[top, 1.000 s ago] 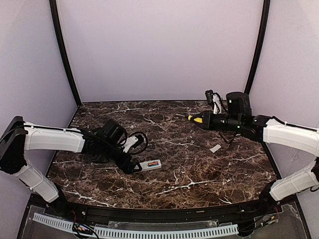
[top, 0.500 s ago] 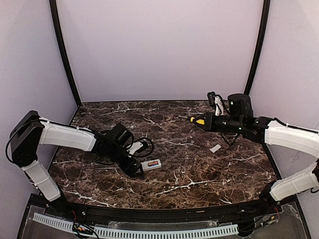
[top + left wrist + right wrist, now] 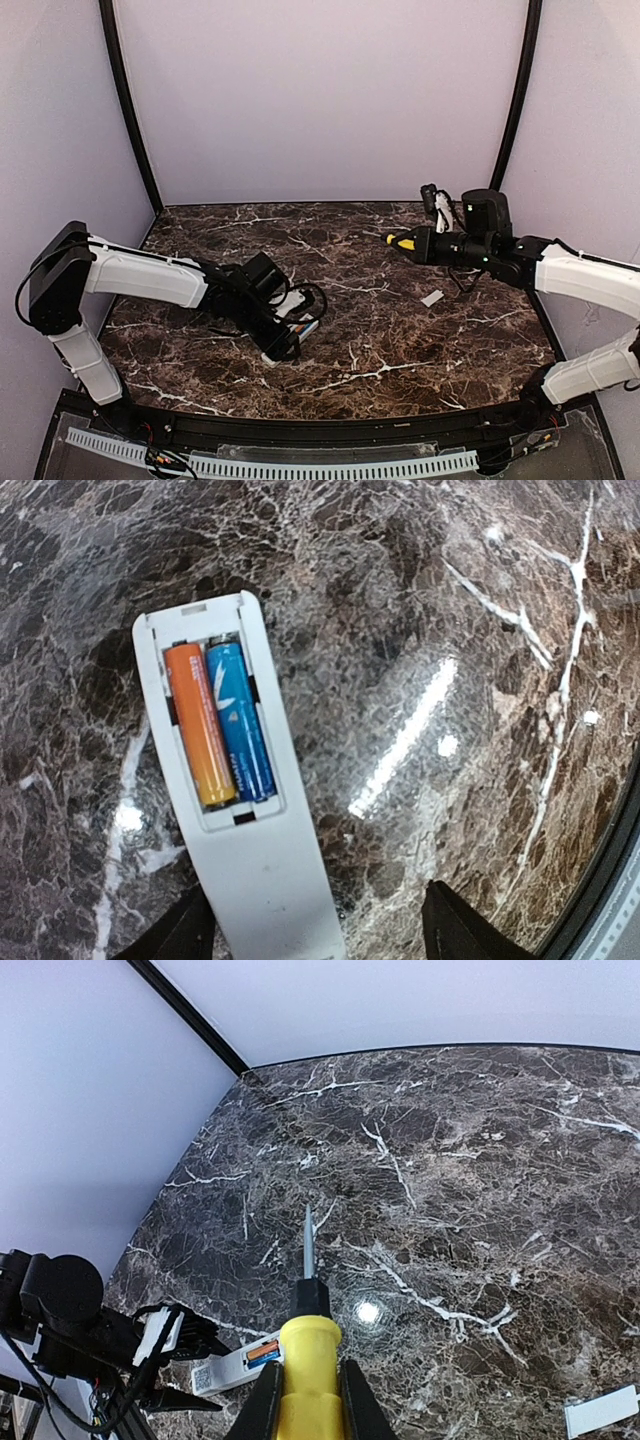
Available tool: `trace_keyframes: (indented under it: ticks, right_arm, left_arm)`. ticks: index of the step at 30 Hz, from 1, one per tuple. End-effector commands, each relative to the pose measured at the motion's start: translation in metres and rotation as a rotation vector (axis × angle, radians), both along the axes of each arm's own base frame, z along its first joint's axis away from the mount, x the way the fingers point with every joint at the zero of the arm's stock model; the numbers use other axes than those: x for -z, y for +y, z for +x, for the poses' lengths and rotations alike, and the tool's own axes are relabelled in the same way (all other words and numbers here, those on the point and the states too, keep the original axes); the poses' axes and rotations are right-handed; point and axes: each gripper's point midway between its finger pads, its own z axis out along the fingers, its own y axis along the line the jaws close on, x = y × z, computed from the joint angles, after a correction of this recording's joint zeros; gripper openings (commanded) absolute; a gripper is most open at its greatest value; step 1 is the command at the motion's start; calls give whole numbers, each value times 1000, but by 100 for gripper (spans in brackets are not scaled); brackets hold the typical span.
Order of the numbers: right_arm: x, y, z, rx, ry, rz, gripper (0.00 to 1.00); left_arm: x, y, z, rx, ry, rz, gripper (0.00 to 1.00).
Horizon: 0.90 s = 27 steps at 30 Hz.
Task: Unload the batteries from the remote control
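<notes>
The remote control (image 3: 262,880) lies on the marble with its back up and its compartment uncovered. Two batteries lie side by side inside it, one orange (image 3: 199,725) and one blue (image 3: 240,720). My left gripper (image 3: 320,935) is open and straddles the remote's lower end. One finger (image 3: 185,935) is close beside the remote and the other (image 3: 455,930) stands well off it. From above, the left gripper (image 3: 290,338) covers most of the remote (image 3: 306,325). My right gripper (image 3: 310,1400) is shut on a yellow stick tool (image 3: 308,1345) and hovers at the right (image 3: 430,243).
A small flat white lid piece (image 3: 432,298) lies on the table below the right gripper, also at the lower right corner of the right wrist view (image 3: 600,1412). The table's front edge (image 3: 330,425) runs a short way in front of the left gripper. Dark poles stand at the back corners.
My left gripper has slid right and toward the near edge, onto the remote, and its jaws have narrowed. The right arm with the yellow tool has drifted slightly right.
</notes>
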Motion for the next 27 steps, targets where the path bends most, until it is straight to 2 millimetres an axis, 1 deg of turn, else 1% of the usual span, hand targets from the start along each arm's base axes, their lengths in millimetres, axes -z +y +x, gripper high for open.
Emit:
trace_keyframes:
  ticks: [1,4,7,13,15,19,22,23,24,27]
  right_arm:
    - [-10,-7,1,23,-36,7,0]
    - [-10,-7,1,21,-36,6,0]
    - [-9,-6,1,20,-30,9,0]
    - [-9,-4,0,7,-26,19,0]
    - [-10,-4,-1,7,-29,20,0]
    - [-12,-6,-3,8,-31,25,0]
    - [-12,-6,-4,9,-30,28,0]
    - [-12,-7,-5,9,-29,29,0]
    - [-12,-7,-5,12,-31,27,0]
    - [-12,-8,-5,15,-34,26,0]
  left_arm:
    - [0,20,3,-105,-35,131,71]
    - [-7,21,-3,-154,-39,123,71]
    - [-5,21,-15,-148,-38,150,71]
    - [1,29,-20,-172,-40,219,63]
    - [0,31,-20,-178,-44,233,61]
    - [0,41,-14,-219,-88,256,61]
    - [0,39,-12,-251,-91,227,61]
    - [3,40,-15,-253,-83,221,60]
    - [2,36,-14,-262,-85,198,60]
    - [3,34,-15,-273,-96,169,60]
